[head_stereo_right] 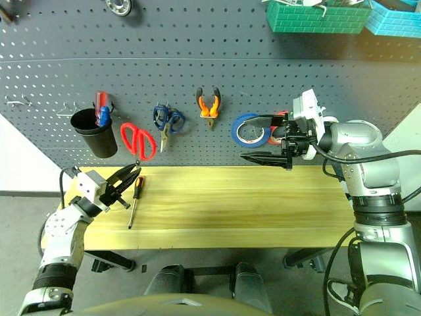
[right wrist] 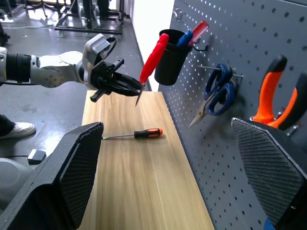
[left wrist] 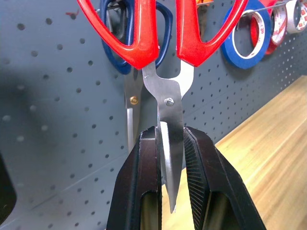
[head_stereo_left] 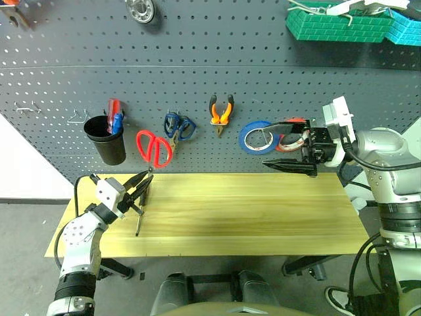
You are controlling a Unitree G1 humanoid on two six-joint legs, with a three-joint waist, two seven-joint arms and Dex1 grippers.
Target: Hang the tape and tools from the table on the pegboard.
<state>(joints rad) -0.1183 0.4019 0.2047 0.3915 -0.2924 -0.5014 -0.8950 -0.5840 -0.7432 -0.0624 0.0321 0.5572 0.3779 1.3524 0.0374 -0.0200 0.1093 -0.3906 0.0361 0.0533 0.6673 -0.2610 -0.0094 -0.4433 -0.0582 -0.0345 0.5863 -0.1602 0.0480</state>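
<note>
- Between the left gripper's (head_stereo_left: 143, 184) fingers (left wrist: 144, 182) the red-handled scissors' (head_stereo_left: 154, 148) blades are clamped, handles up against the pegboard (head_stereo_left: 197, 85).
- Beside them hang blue-handled scissors (head_stereo_left: 179, 126), the pliers (head_stereo_left: 221, 110) and the blue tape (head_stereo_left: 258, 137).
- At the far end the right gripper (head_stereo_left: 287, 146) hovers by the tape, fingers wide apart and empty.
- Only the screwdriver (head_stereo_left: 140, 210) lies on the table (head_stereo_left: 250, 217).
- Step in hand looks like hanging the scissors: a handle loop needs a hook before letting go.
</note>
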